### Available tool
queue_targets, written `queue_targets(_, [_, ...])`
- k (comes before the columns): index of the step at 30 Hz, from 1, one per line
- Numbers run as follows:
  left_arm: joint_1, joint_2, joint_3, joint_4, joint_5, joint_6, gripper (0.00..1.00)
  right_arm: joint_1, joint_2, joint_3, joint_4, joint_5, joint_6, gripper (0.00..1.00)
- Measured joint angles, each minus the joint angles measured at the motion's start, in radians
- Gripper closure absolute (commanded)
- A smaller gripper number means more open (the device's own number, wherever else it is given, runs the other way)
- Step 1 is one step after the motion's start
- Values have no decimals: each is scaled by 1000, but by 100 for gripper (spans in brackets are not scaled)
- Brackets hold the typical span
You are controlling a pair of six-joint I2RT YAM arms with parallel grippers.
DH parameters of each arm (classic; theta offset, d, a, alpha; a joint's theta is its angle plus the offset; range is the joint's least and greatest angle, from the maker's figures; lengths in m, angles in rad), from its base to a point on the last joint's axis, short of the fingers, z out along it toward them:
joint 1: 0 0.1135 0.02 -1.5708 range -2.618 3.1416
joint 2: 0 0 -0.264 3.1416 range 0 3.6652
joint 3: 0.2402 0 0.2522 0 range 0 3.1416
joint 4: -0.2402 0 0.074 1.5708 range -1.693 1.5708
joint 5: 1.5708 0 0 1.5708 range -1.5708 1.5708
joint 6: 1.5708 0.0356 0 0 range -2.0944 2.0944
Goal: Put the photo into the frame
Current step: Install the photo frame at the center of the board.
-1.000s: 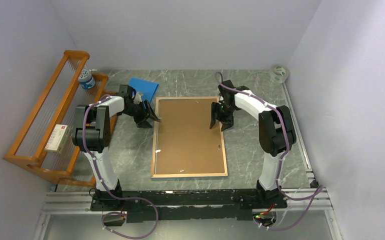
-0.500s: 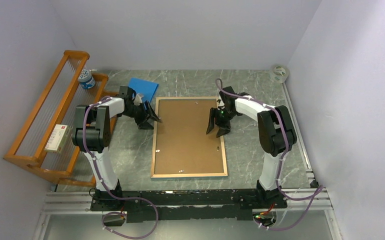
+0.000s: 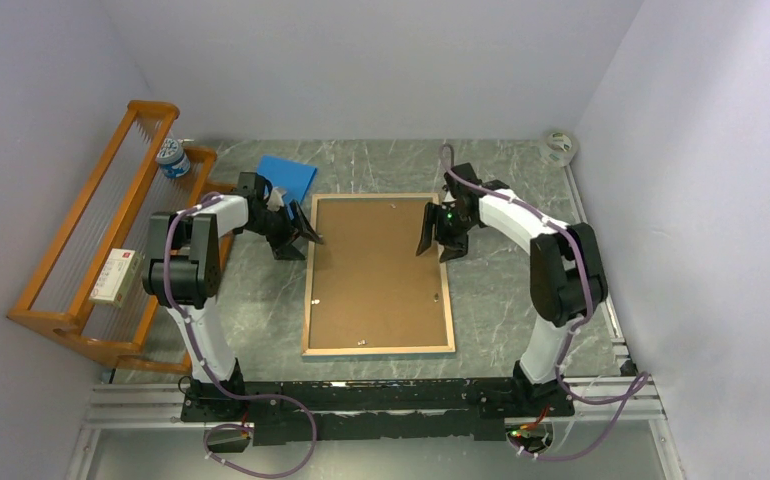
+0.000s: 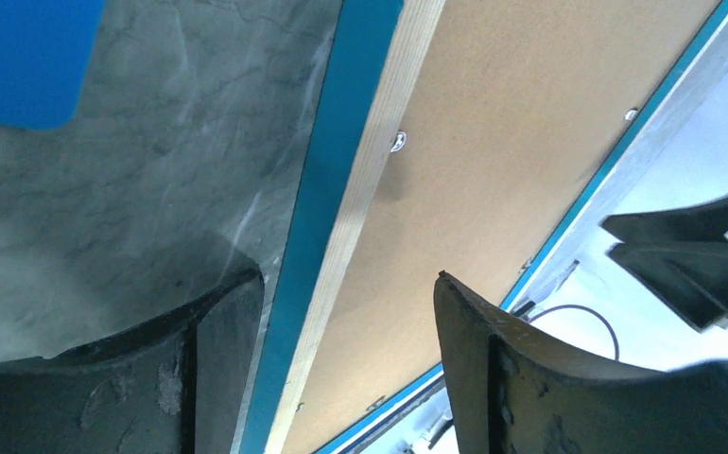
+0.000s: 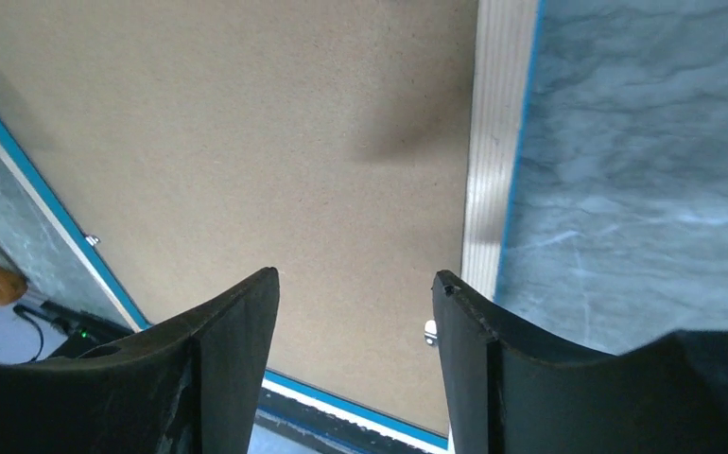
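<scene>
The frame [image 3: 379, 350] lies face down on the table with its light wood back up, and the plain brown backing board [image 3: 376, 275] fills it. The photo is hidden. My left gripper [image 3: 306, 238] hovers open at the upper left rim. In the left wrist view its fingers straddle the wood strip [image 4: 360, 189] and its turquoise side, holding nothing. My right gripper [image 3: 436, 245] hangs open over the upper right part of the board. In the right wrist view the right rim [image 5: 497, 142] runs just beside its right finger [image 5: 493, 378], and the jaws are empty.
An orange wooden rack [image 3: 101, 230] stands along the left wall with a small box [image 3: 114, 277] on it and a blue-white container [image 3: 171, 158] at its far end. A flat blue pad [image 3: 289, 177] lies behind the frame. A tape roll [image 3: 559, 145] sits in the back right corner.
My right gripper dipped toward me over the board, then came back up near the right rim, and its elbow swung right. The left jaws opened slightly wider in place.
</scene>
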Motion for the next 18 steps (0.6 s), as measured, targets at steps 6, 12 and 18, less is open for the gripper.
queue_targets(6, [0,-27,0,-30,-55,31,35,1,-100,0,2,133,-5,29])
queue_targets(12, [0,-47,-7,-42,-79,58,54,17,-79,-24,2,222,-11,30])
queue_targets(18, [-5,-48,-53,-34,-67,67,65,61,-61,-34,3,258,-10,36])
